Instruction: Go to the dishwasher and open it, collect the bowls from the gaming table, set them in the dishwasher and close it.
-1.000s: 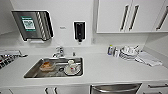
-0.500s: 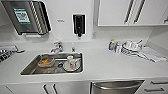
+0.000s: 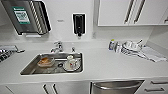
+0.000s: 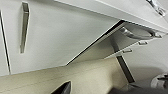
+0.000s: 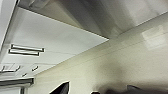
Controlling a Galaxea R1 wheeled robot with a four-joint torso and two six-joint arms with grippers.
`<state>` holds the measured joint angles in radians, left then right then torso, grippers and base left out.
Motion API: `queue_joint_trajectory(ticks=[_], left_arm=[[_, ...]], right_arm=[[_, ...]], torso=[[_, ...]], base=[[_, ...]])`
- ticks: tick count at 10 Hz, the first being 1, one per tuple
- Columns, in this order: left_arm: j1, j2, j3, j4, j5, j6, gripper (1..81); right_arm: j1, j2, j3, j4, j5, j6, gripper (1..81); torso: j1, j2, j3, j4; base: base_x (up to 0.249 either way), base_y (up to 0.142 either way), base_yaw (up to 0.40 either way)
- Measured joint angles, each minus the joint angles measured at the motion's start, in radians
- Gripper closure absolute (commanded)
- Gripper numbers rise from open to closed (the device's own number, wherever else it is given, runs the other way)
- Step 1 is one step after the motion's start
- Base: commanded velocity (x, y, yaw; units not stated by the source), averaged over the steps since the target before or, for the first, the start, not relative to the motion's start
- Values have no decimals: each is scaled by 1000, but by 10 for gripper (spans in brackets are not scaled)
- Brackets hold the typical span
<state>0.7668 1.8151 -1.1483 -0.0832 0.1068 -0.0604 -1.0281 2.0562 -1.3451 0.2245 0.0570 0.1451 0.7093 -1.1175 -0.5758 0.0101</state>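
Steel-fronted dishwasher (image 3: pixel 116 87) sits closed beneath the white surface (image 3: pixel 110 65) before me, right of the sink (image 3: pixel 53 63); my hands' grip cannot be told.

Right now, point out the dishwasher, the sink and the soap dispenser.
dishwasher (image 3: pixel 116 86): head view, its steel front panel below the counter.
sink (image 3: pixel 30 70): head view, bare basin wall.
soap dispenser (image 3: pixel 79 23): head view, its dark body on the wall.

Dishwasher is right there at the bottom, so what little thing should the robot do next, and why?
Probably reach an arm to the dishwasher handle: its steel front looks closed, below the counter edge, right of the sink.
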Motion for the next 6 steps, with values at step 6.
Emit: queue_joint_trajectory(ticks=[6], left_arm=[[-51, 5, -1, 0, 31, 0, 10]], right_arm=[[48, -110, 83, 0, -5, 147, 10]], torso=[[116, -184, 0, 0]], base=[[0, 0, 0]])
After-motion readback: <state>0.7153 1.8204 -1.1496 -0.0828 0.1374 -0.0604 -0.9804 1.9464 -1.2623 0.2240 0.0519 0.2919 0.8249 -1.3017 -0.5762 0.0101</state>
